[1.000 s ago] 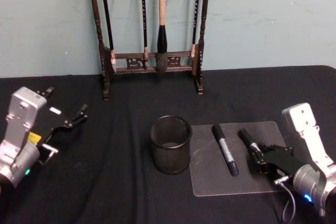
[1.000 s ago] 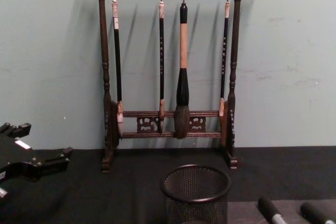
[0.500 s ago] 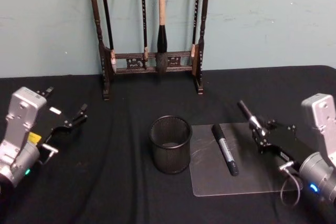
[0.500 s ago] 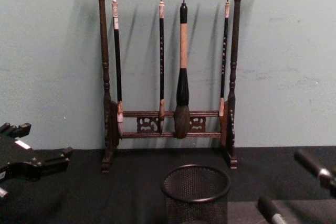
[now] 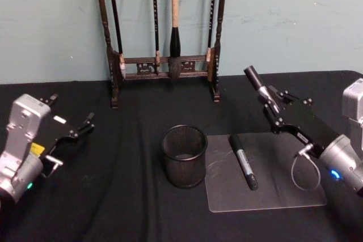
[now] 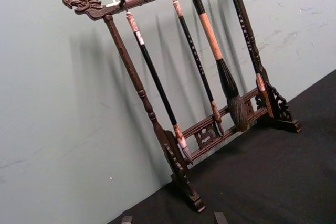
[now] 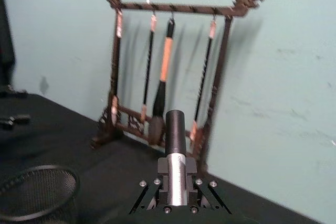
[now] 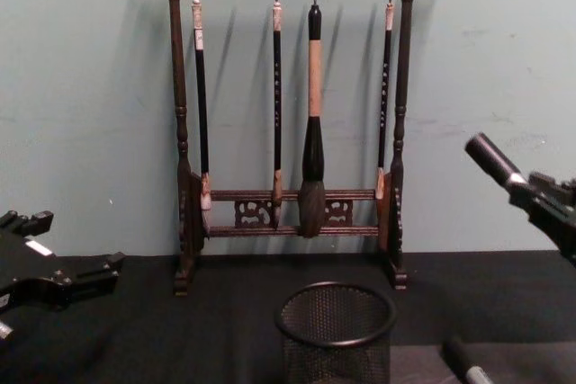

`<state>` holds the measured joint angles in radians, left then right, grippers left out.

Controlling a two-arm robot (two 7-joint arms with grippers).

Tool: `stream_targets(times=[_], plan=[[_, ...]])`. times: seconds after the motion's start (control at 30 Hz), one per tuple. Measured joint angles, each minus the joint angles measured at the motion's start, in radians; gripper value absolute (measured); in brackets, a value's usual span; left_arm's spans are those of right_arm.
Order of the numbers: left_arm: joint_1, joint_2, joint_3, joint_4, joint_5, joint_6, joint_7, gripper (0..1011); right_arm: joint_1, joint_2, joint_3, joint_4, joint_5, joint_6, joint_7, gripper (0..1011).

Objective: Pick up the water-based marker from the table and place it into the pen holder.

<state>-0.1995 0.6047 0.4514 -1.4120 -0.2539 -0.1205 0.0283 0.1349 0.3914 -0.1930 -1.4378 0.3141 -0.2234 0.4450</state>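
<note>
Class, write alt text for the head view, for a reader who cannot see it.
The right gripper holds a black marker in the air, up and right of the mesh pen holder. A second marker lies on a grey mat beside the holder. The left gripper is open at the left, and a brush rack stands behind.

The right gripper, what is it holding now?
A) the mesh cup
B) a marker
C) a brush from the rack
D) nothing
B: the right gripper is shut on a marker, raised right of the mesh cup; a second marker lies on the mat; the left gripper hangs open at the left.
</note>
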Motion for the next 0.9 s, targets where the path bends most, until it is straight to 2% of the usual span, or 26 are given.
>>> stream_targets(times=[0.1,0.3,0.33,0.4,0.47,0.57,0.63,0.73,0.9], plan=[[0.0,0.0,0.0,0.0,0.0,0.0,0.0,1009,0.06,-0.007,-0.027,0.055,0.039,-0.04,0.078,189],[0.0,0.0,0.0,0.0,0.0,0.0,0.0,1009,0.114,-0.014,-0.058,0.107,0.067,-0.052,0.132,189],[0.0,0.0,0.0,0.0,0.0,0.0,0.0,1009,0.157,-0.021,-0.087,0.147,0.087,-0.063,0.178,190],[0.0,0.0,0.0,0.0,0.0,0.0,0.0,1009,0.184,-0.026,-0.108,0.171,0.101,-0.069,0.211,190],[0.0,0.0,0.0,0.0,0.0,0.0,0.0,1009,0.191,-0.027,-0.113,0.178,0.105,-0.071,0.22,189],[0.0,0.0,0.0,0.0,0.0,0.0,0.0,1009,0.238,-0.037,-0.151,0.223,0.128,-0.082,0.283,189],[0.0,0.0,0.0,0.0,0.0,0.0,0.0,1009,0.251,-0.04,-0.163,0.239,0.136,-0.087,0.304,190],[0.0,0.0,0.0,0.0,0.0,0.0,0.0,1009,0.302,-0.053,-0.205,0.297,0.163,-0.107,0.386,189],[0.0,0.0,0.0,0.0,0.0,0.0,0.0,1009,0.323,-0.062,-0.229,0.321,0.174,-0.111,0.417,189]])
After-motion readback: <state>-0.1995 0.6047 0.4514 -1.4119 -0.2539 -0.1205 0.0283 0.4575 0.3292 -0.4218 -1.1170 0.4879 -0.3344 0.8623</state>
